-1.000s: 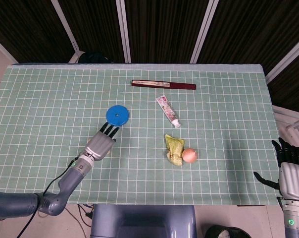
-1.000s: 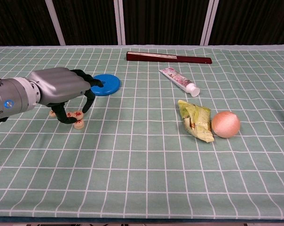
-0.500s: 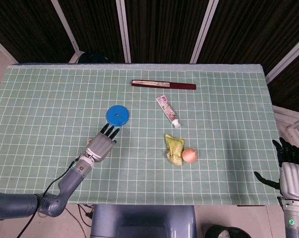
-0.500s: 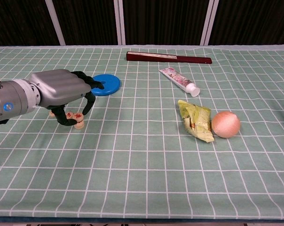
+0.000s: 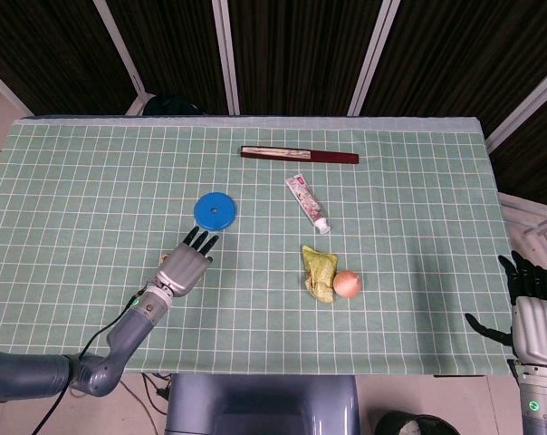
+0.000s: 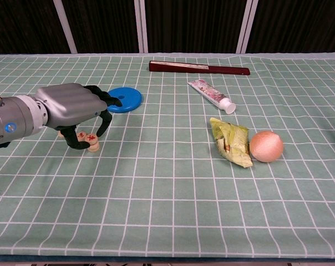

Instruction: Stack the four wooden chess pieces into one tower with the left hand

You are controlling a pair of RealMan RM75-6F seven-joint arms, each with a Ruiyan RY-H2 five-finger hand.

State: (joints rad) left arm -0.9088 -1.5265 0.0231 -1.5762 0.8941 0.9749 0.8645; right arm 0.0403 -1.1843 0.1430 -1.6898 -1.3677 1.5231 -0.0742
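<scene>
Toward the near left part of the green checked table [image 6: 173, 210], your left hand [image 6: 73, 105] hangs palm down over the wooden chess pieces [image 6: 89, 139]. Its dark fingers [image 6: 105, 119] curl downward around them like a loose cage. The chest view shows the discs with red characters under the fingertips, close together, the front one on top of another piece; at least 2 show clearly, and another pale one peeks out at the left under the palm. Whether any fingertip actually pinches a piece, you cannot tell: the curled fingers hide the contact. In the head view the same hand [image 5: 187, 265] covers the pieces almost completely.

Just beyond the fingertips lies a blue disc [image 6: 123, 99], apart from the pieces. Along the far edge rests a long dark red closed folding fan [image 6: 199, 67]. A small toothpaste tube [image 6: 212, 95] lies near it, toward the middle, at an angle with its white cap pointing to the near right. Nearer the right side sits a crumpled yellow-green packet [image 6: 232, 142], with an orange ball [image 6: 266, 146] just beside it on the right.

Your right hand [image 5: 533, 313] stays off the table past its near right corner, fingers extended and spread, holding nothing.
</scene>
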